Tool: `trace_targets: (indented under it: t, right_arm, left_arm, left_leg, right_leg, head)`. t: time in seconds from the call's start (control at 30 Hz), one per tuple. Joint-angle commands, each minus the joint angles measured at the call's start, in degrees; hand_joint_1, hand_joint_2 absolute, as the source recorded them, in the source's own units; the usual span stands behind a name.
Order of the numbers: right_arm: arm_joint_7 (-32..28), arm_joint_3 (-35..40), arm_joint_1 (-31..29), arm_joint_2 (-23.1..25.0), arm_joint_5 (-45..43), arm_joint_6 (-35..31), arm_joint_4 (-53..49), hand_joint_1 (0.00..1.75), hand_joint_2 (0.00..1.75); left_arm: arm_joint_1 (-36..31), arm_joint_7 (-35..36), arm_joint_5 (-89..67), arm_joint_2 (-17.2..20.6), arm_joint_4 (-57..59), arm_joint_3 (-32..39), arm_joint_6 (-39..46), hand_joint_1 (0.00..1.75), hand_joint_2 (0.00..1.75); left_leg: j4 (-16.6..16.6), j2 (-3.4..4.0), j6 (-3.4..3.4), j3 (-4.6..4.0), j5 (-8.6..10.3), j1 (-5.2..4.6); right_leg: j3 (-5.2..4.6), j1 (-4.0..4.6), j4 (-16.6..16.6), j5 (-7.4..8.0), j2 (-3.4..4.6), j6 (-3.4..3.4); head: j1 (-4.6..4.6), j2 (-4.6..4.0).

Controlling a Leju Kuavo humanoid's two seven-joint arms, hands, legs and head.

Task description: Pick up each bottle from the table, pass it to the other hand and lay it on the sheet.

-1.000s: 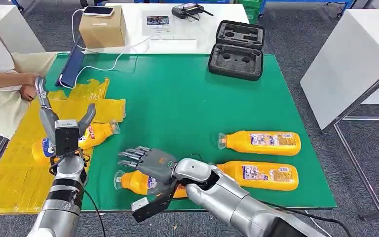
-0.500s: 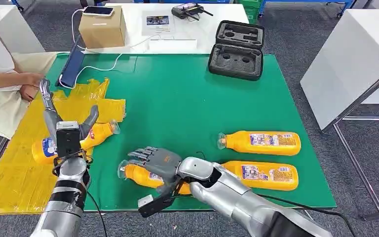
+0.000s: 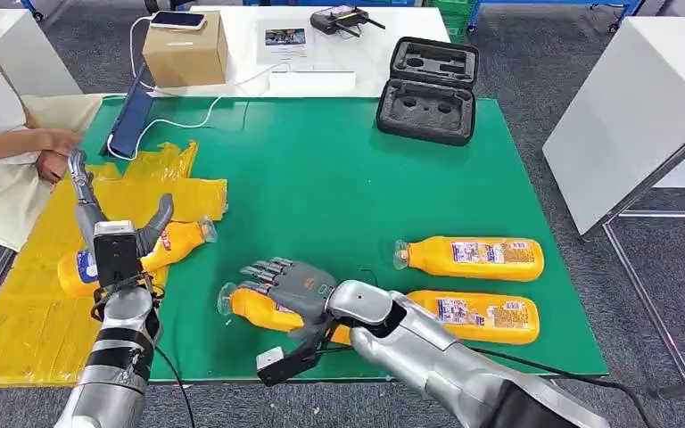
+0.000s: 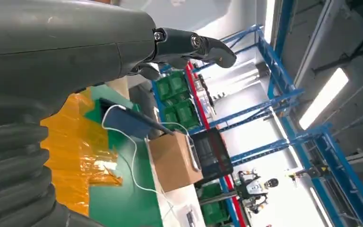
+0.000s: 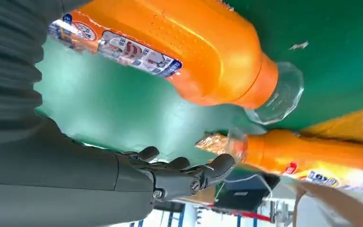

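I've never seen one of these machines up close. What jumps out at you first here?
The bright orange bottles on the green table: two lie side by side at the right, and the right hand reaches over a third near the front edge. At the left, another bottle lies on a crumpled yellow sheet, with the left hand spread above it.

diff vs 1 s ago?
The right hand slid rightward over the nearest bottle, which shifted right with it. The left hand barely moved above the bottle on the yellow sheet. The two far bottles stayed put.
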Motion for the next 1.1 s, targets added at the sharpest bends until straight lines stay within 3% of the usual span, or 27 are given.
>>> trace_targets:
  t: [0.03, 0.4, 1.1]
  right_arm:
    - [1.07, -0.7, -1.47, -3.52, 1.36, -0.52, -3.74, 0.0, 1.75]
    - [1.45, -0.94, -1.31, -3.57, 1.71, -0.72, -3.91, 0.0, 1.75]
    - [6.44, -9.62, 1.88, -5.28, 8.6, -1.94, 0.02, 0.0, 1.75]
  left_arm:
    - [-0.53, -1.11, -0.01, 0.54, 1.94, 2.34, -0.19, 0.0, 1.75]
    - [-0.57, -1.06, -0.09, 0.42, 1.92, 2.4, -0.09, 0.0, 1.75]
    - [0.9, -0.23, -0.5, 0.42, 0.98, 3.86, -1.41, 0.0, 1.75]
  left_leg:
    - [-0.01, 0.03, -0.04, 0.17, -0.08, -0.01]
    - [-0.01, 0.04, -0.1, 0.4, -0.18, 0.03]
    - [-0.04, 0.0, -0.06, 0.26, -0.1, 0.02]
  right_leg:
    - [0.18, -0.01, -0.02, -0.08, 0.09, -0.05]
    - [0.42, 0.02, -0.04, -0.17, 0.16, -0.11]
    - [0.29, 0.02, -0.08, -0.1, 0.08, -0.06]
  head:
    - [0.0, 0.0]
    - [0.0, 0.0]
    - [0.0, 0.0]
